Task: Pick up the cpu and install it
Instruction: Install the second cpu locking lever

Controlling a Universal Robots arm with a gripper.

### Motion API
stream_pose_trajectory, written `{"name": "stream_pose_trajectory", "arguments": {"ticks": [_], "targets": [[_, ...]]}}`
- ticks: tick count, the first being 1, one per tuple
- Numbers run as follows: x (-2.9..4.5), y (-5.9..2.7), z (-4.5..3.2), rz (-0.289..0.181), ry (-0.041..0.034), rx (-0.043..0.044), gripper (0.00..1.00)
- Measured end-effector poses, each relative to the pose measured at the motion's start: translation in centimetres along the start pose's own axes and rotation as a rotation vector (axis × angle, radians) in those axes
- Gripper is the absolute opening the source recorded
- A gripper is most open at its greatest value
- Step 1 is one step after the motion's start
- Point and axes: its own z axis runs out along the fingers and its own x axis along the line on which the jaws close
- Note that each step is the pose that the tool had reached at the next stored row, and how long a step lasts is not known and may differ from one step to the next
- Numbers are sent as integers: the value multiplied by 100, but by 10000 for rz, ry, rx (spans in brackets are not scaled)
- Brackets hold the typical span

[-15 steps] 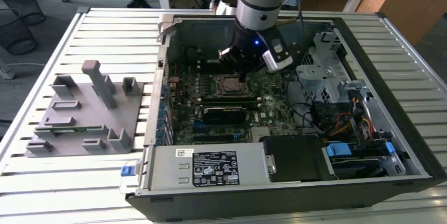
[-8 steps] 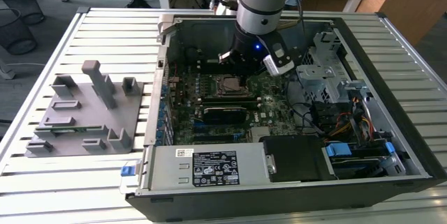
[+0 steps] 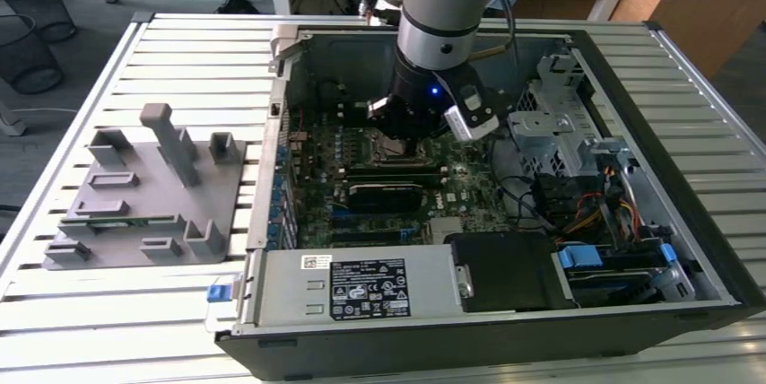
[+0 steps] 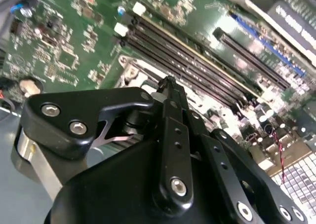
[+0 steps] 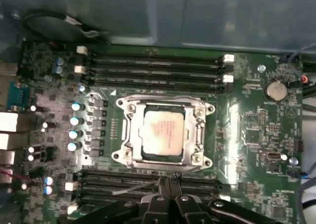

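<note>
In the exterior view your gripper hangs low inside the open computer case, over the motherboard. In the first wrist view the cpu lies in its socket frame just ahead of the jaws, which are pressed together and empty. In the second wrist view the fingertips sit close above the memory slots — drift downward and you could, I judge, scrape a slot or nudge the chip askew.
</note>
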Motion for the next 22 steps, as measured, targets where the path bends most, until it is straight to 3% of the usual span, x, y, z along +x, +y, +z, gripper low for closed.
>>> {"name": "stream_pose_trajectory", "arguments": {"ticks": [2, 10, 22], "targets": [[22, -17, 0, -2, -4, -77, 12], [116, -58, 18, -3, -6, -105, 12], [166, -73, 162, -7, -9, -213, 12]]}}
